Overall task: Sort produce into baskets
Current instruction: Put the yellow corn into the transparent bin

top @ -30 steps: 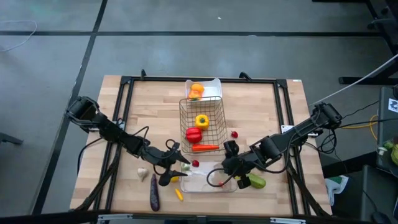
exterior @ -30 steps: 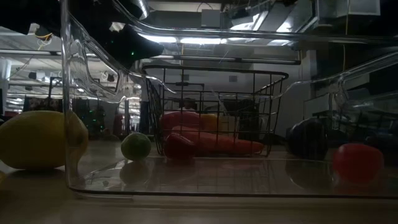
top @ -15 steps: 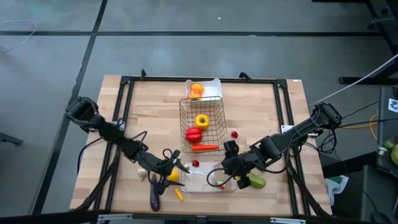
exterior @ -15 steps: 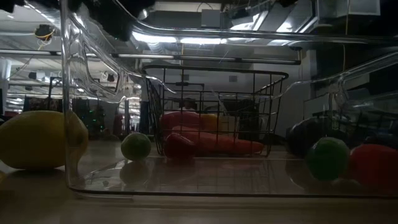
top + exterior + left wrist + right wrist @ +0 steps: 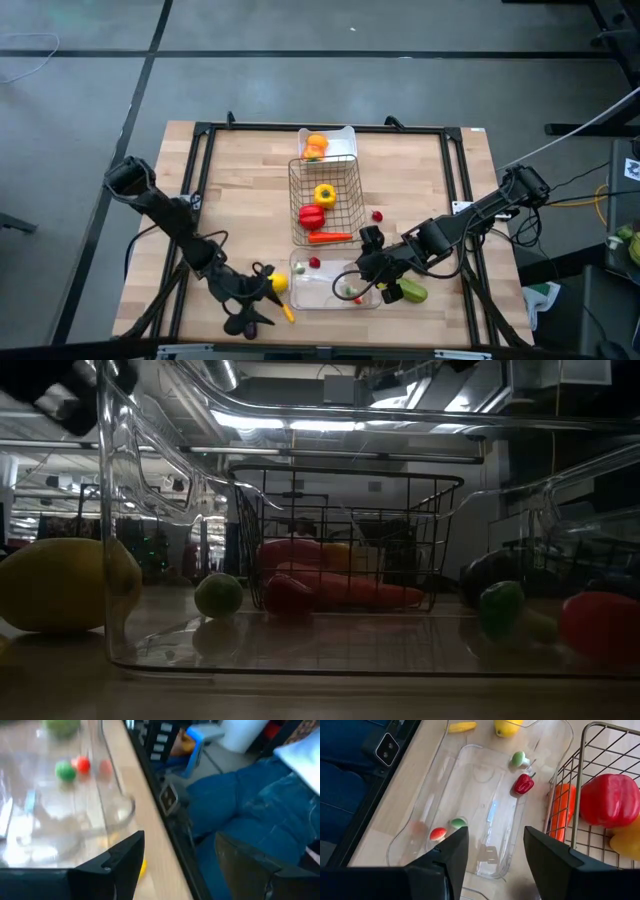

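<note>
From my remote station, near edge first: my left gripper (image 5: 262, 296) hangs low by the table's front edge, left of the clear plastic tray (image 5: 300, 296), fingers spread with nothing between them in the left wrist view. Just beside it lie a lemon (image 5: 279, 283), a small ear of corn (image 5: 288, 313) and a dark purple eggplant (image 5: 246, 323), partly under the arm.

The clear tray is shallow, rectangular, see-through. Inside it: a tiny red radish (image 5: 438, 833) and a small green ball (image 5: 458, 823) close together near one end, a green-and-white piece (image 5: 519, 758) and a small dark red pepper (image 5: 523, 784) near the other end.

My right gripper (image 5: 492, 845) hovers over that tray, fingers parted, empty. A green cucumber (image 5: 411, 292) lies just right of the tray.

Behind the tray stands the deep wire basket (image 5: 348, 190), holding a carrot (image 5: 329, 237), a glossy red bell pepper (image 5: 311, 216) and a yellow pepper (image 5: 324, 193). A small red piece (image 5: 377, 215) sits on the wood right of it.

Farthest, the white tray (image 5: 345, 134) holds an orange pepper (image 5: 316, 146).
</note>
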Controlling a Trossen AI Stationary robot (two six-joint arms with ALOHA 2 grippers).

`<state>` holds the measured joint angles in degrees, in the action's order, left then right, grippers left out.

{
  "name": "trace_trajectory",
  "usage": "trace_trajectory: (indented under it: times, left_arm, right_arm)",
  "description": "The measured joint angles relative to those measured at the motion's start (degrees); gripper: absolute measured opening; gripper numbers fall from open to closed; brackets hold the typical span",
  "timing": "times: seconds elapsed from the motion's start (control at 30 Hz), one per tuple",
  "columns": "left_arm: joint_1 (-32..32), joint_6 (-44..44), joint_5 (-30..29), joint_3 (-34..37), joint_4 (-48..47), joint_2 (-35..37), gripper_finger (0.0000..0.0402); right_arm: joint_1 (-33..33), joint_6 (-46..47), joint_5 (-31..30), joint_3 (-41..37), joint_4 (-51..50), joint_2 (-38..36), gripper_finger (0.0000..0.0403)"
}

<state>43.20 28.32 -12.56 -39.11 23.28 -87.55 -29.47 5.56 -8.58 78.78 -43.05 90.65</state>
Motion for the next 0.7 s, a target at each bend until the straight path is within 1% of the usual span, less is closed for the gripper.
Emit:
trace_trajectory:
  times: [0.17,0.37,0.57,0.7]
  left_arm:
    - [0.27,3.22,0.00,0.01,-4.60,0.00,0.0221]
    - [-1.04,0.54,-0.06,0.02,-4.66,-0.57,0.0213]
    - [-1.31,1.14,-0.08,-0.49,-4.78,-5.35,0.0213]
    - [-1.31,-1.64,-0.07,-2.55,-4.55,-9.33,0.0213]
  right_arm:
    - [0.00,0.00,-0.01,0.00,-0.02,0.00,0.0191]
    - [0.00,0.00,0.00,0.00,-0.04,0.00,0.0191]
    - [0.00,0.02,0.00,0.00,-0.07,0.00,0.0191]
    - [0.00,0.02,0.00,0.00,-0.13,0.00,0.0191]
